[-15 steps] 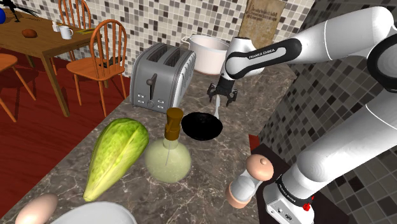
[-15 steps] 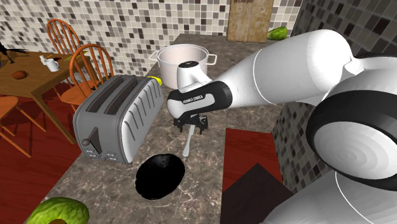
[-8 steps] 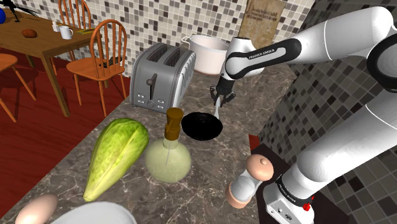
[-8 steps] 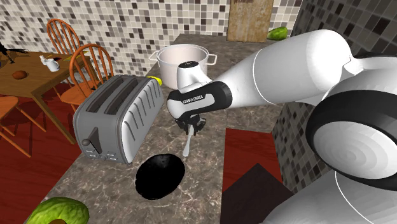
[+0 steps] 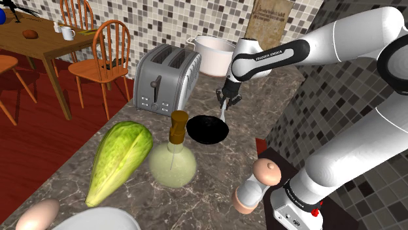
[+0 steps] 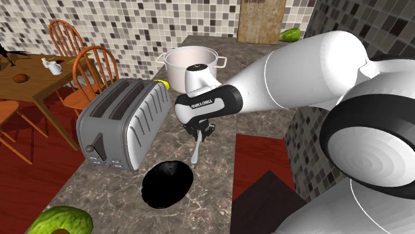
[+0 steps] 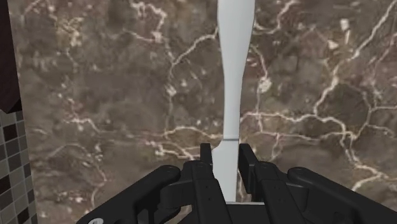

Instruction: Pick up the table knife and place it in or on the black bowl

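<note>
The gripper (image 6: 201, 133), spread wide a second ago, is now clamped on one end of the white table knife (image 7: 234, 76). It has held that pinch for the last half second. The knife lies where it was on the marble counter (image 7: 114, 95), with the black bowl (image 6: 167, 184) just beside it at seven o'clock.

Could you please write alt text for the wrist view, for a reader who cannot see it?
The black claw is shut on one end of a white knife, which stretches ahead over a dark brown, white-veined counter.
</note>
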Robot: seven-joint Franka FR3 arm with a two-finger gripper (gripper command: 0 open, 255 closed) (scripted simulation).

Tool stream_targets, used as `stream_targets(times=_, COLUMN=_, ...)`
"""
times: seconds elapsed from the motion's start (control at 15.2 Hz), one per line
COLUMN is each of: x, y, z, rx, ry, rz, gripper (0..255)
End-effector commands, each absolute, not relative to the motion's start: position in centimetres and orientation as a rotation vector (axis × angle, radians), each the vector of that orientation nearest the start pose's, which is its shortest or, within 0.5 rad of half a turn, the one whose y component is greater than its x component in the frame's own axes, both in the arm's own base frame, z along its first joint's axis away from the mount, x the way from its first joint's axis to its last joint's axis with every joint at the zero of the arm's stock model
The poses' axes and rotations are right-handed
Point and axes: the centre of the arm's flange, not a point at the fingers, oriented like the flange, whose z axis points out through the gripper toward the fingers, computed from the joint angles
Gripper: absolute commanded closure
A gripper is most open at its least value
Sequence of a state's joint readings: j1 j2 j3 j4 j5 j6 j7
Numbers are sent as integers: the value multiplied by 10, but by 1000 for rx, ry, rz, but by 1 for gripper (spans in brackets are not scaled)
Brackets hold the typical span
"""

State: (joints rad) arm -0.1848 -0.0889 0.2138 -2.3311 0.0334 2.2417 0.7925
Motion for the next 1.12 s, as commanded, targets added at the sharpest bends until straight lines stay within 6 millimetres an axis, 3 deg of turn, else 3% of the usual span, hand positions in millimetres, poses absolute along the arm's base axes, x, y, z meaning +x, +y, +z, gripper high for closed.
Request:
stream_targets(times=0.0, x=494, y=16, z=378, rx=-2897, ry=1200, rz=8, gripper=255)
stream_targets(times=1.06, x=494, y=16, z=462, rx=-2897, ry=1200, rz=8, gripper=255)
